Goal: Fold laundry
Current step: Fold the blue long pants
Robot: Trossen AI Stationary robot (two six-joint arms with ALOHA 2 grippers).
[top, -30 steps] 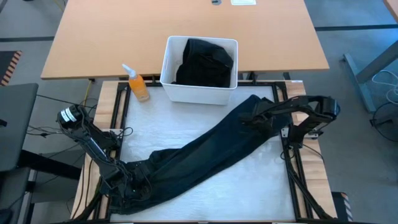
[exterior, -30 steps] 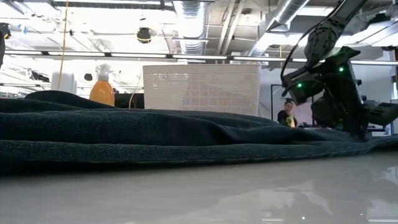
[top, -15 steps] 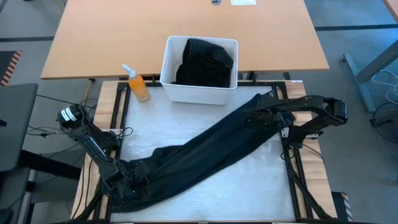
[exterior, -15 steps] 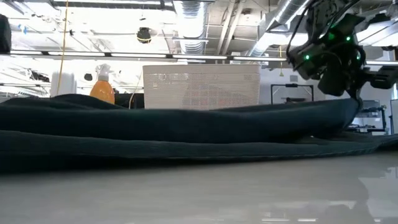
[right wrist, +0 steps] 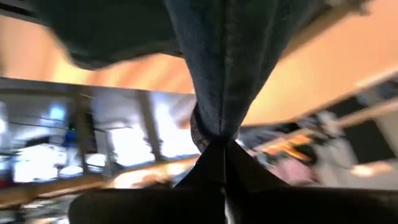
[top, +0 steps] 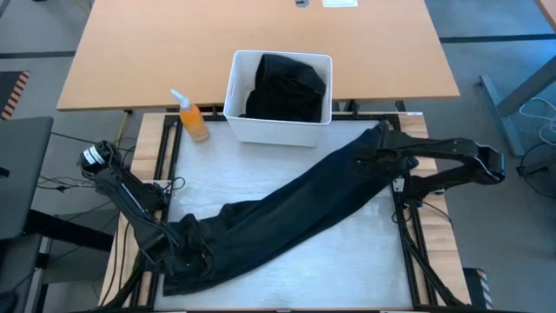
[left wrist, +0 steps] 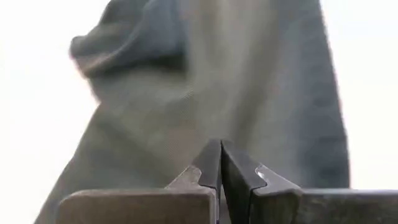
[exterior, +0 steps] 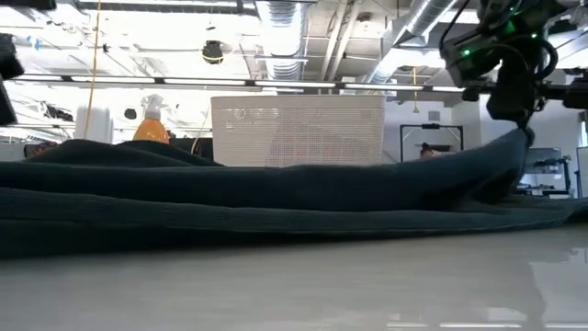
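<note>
The trousers (top: 287, 213) are lying stretched diagonally across the desk (top: 347, 252), from the near left corner toward the far right. The right hand (top: 380, 157) is pinching their far end, holding it lifted off the surface. The left hand (top: 178, 258) is closed at the near end, with no cloth between its fingers. Black clothing (top: 287, 87) is sitting in the bin (top: 233, 109).

hidden: my left gripper (top: 178, 252) under the trousers (top: 287, 213)
</note>
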